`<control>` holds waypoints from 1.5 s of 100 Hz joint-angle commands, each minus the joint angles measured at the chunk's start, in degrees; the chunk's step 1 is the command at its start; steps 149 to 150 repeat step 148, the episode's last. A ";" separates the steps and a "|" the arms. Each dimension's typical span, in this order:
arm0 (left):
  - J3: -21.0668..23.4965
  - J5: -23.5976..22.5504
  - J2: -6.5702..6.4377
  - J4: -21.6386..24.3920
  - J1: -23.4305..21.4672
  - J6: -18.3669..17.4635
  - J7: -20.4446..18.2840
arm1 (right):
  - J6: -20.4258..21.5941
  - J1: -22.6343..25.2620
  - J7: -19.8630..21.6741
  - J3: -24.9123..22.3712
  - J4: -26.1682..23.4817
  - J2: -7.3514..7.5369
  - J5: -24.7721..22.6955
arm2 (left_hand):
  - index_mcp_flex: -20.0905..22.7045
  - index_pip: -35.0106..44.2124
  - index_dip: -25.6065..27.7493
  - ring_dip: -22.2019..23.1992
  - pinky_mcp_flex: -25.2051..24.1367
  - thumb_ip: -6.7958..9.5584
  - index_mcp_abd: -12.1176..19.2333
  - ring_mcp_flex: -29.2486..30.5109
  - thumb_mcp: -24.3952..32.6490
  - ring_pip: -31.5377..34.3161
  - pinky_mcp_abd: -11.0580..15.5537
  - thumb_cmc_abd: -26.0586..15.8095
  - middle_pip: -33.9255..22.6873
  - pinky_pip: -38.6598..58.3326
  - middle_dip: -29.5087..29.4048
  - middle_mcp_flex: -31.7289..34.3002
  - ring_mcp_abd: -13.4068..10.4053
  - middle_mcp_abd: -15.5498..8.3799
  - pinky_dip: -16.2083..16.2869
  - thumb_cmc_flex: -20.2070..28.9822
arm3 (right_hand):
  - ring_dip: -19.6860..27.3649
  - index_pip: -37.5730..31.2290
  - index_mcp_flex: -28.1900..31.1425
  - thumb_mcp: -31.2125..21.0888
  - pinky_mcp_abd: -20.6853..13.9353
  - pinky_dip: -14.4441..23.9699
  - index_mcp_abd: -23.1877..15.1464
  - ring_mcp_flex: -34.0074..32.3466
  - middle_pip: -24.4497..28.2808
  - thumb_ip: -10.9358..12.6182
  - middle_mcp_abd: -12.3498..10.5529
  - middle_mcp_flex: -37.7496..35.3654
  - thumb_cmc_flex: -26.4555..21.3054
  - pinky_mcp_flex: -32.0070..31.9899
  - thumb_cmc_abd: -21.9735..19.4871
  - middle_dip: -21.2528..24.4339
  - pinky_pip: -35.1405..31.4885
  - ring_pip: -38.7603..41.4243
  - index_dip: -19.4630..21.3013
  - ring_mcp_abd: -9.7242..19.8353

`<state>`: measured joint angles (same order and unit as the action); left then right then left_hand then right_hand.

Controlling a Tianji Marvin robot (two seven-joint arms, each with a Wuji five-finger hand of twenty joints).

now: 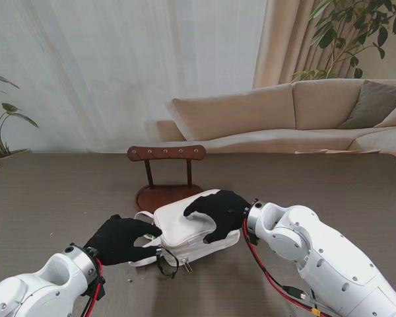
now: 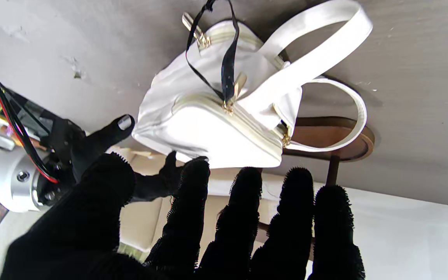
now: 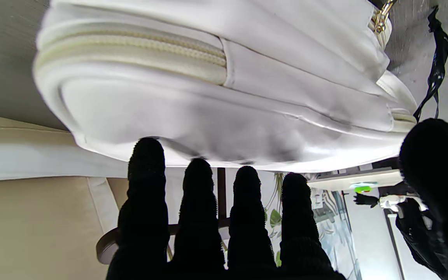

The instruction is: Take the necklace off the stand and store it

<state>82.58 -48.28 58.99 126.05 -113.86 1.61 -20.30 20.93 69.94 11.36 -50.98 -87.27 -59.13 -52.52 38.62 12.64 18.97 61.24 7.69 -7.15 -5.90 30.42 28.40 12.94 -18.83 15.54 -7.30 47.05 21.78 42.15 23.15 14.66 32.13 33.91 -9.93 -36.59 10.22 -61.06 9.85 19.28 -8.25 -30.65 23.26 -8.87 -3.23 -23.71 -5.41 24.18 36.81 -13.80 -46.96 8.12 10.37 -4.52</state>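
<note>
The wooden stand [image 1: 166,153] has a bar with pegs and a round base [image 2: 325,136]; nothing hangs from it. In front of it lies a white bag [image 1: 185,228], its zipper toward me. A thin black cord [image 1: 168,263] trails from the bag's zipper [image 2: 228,66] onto the table, also seen as a dark strip [image 3: 436,66]. My right hand [image 1: 218,212] lies over the bag's top, fingers [image 3: 196,202] straight and thumb on the near side. My left hand [image 1: 122,239] reaches to the bag's left end, fingers [image 2: 243,210] spread, holding nothing.
The bag's two white straps [image 2: 325,42] loop out at its left end. The dark table [image 1: 66,198] runs wide to both sides. A beige sofa [image 1: 303,112] and potted plants [image 1: 0,125] stand behind the table.
</note>
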 commanded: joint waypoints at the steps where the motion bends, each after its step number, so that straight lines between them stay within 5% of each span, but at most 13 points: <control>1: 0.44 0.13 0.63 -0.79 -0.10 -0.31 -0.26 | -0.60 1.05 0.76 -0.70 -1.21 0.18 0.30 | -1.28 -1.48 -0.69 -1.06 -1.24 1.78 -0.72 -2.75 -0.46 -1.15 0.01 2.15 0.33 -3.31 -1.14 -2.29 1.02 -0.47 -1.07 -1.29 | -1.31 -0.64 0.69 3.05 1.85 0.94 -0.58 -1.82 0.69 -1.16 1.16 -0.72 1.98 -17.07 -1.52 -0.61 1.21 2.11 -0.08 -3.36; 21: 0.29 4.09 1.77 -4.60 1.14 -2.31 7.44 | -3.04 5.41 -0.45 -5.61 -5.60 -0.47 2.70 | -2.82 -2.79 -1.18 -6.33 -2.88 1.77 -1.72 -6.87 -0.46 -3.13 -0.19 3.60 1.28 -10.52 -3.49 -5.36 1.82 -0.69 -3.00 -1.24 | -1.53 -1.48 4.08 5.41 2.46 2.03 -1.10 -2.47 0.77 -0.26 1.69 -1.77 -0.04 -15.38 -3.74 -0.61 1.63 2.09 0.41 -3.42; 72: -3.22 13.17 4.59 -14.42 5.38 -7.97 22.96 | -4.04 16.74 -8.06 -16.25 -11.20 -2.10 7.64 | -6.77 -5.29 -2.74 -18.75 -1.54 1.54 -2.95 -10.89 1.47 -4.88 -0.66 7.49 2.43 -26.63 -5.57 -9.52 3.51 0.00 -5.61 -0.42 | -3.78 -4.66 14.07 1.78 3.66 4.43 -3.41 -8.46 2.55 0.53 1.60 -9.56 -2.90 -11.78 -0.95 -1.52 -0.21 4.71 3.93 -3.70; 102: -3.67 16.15 5.27 -16.34 6.14 -10.75 25.60 | -5.28 23.05 -14.54 -20.29 -11.51 -3.78 13.45 | -7.52 -5.61 -2.86 -22.13 0.30 1.41 -4.69 -12.01 2.36 -5.28 0.15 8.08 2.78 -35.16 -6.18 -10.57 3.57 0.32 -5.48 -0.26 | -4.87 -4.00 19.23 -0.82 4.93 5.32 -3.02 -10.55 2.06 1.10 2.06 -13.15 -6.14 -10.83 1.69 -2.16 -0.88 4.98 5.77 -4.72; 110: -3.62 16.45 5.31 -16.32 6.08 -10.95 25.66 | -4.80 23.37 -12.40 -21.47 -11.78 -3.38 13.66 | -7.28 -5.50 -2.82 -22.44 0.16 1.41 -4.78 -11.97 2.41 -5.34 0.74 7.96 2.78 -35.52 -6.24 -10.59 3.51 0.33 -5.41 -0.15 | -4.99 -2.40 17.51 0.39 4.08 5.51 -2.69 -9.46 1.12 1.19 1.85 -11.63 -6.05 -11.62 -0.32 -2.60 -0.03 3.99 6.65 -4.35; 150: -3.76 16.92 5.30 -16.50 6.13 -11.14 25.49 | -4.00 23.97 -14.57 -22.41 -11.33 -3.70 13.05 | -6.53 -5.26 -2.71 -23.49 -0.26 1.41 -4.93 -12.10 2.18 -5.42 1.05 7.65 2.90 -36.63 -6.57 -10.76 3.70 0.61 -5.31 0.07 | -5.18 -2.15 18.37 -0.32 4.38 5.90 -2.93 -9.90 1.15 1.25 1.74 -12.63 -5.98 -11.51 0.78 -2.75 0.25 4.07 7.25 -4.15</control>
